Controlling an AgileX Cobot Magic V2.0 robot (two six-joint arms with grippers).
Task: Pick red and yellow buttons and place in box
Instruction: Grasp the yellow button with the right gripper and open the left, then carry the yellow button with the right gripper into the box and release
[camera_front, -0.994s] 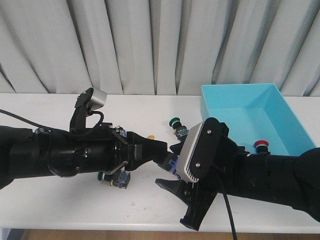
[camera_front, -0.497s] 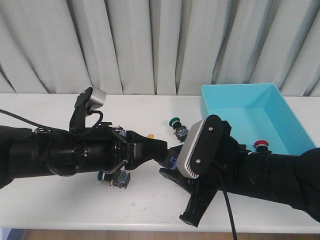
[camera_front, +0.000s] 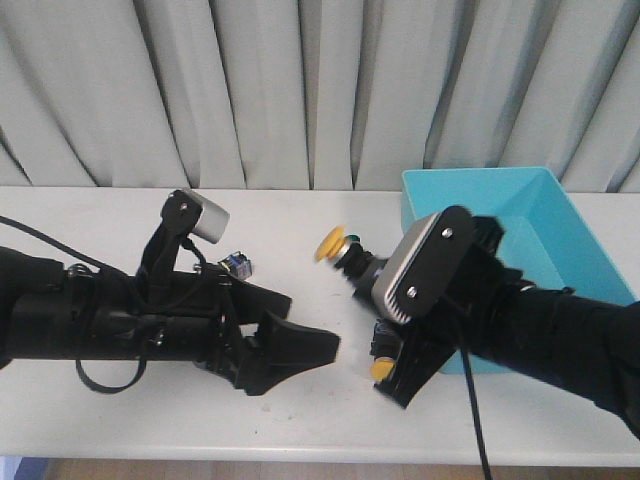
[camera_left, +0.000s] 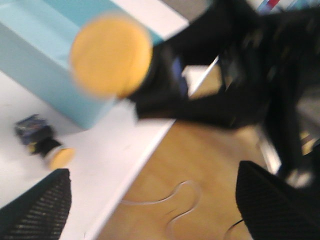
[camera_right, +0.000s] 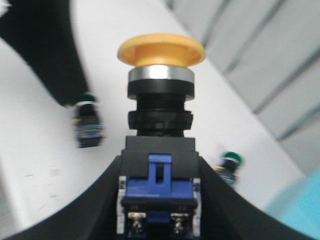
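A handover has been completed within the last second. The yellow mushroom-capped push button on a black blocky body (camera_front: 338, 248), which had been pinched at the tip of the left gripper (camera_front: 300, 348) near the middle of the white table (camera_front: 290, 205), is now carried by the right gripper (camera_front: 365, 270). It is held clear of the table, just left of the large turquoise-blue plastic box (camera_front: 520, 195). In the right wrist view the button's blue-and-black base is seen clamped between the two fingers, cap pointing away from the wrist.

The left gripper has been drawn back towards the near left; its fingers are spread apart and nothing is held between them.

A second yellow-capped button (camera_front: 381, 368) is seen lying on the table against the near left corner of the box, below the right arm. Two green-capped buttons (camera_right: 86, 122) are left on the table.

The held button is judged ready to be carried rightwards over the box rim and released. The second yellow button remains to be collected. The box floor is largely hidden by the right arm.
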